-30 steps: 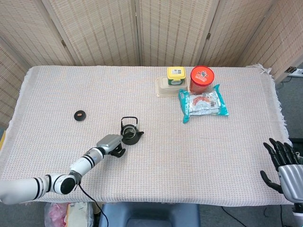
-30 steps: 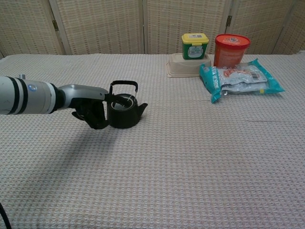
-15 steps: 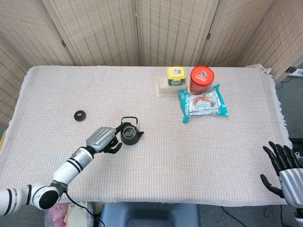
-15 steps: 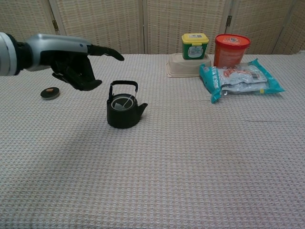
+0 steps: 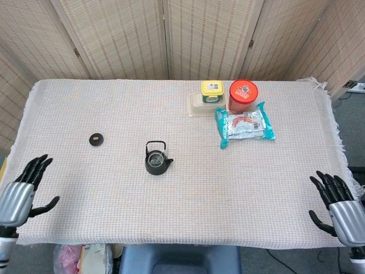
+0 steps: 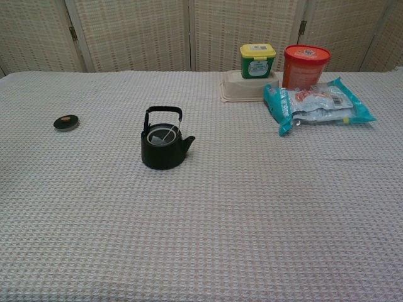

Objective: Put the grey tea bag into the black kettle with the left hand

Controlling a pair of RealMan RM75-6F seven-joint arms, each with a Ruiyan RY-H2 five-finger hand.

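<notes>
left metal hand seen spread, nothing held, off the tabletop's left front corner; right metal hand likewise at the right. one grey tea bag lodged inside one black kettle. one black round lid near the left edge.

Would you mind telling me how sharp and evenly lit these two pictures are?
Head view: even, soft light, no glare, the black kettle small but sharp. Chest view: also sharp; the kettle casts only a faint shadow, and the teal packet shows slight sheen.
</notes>
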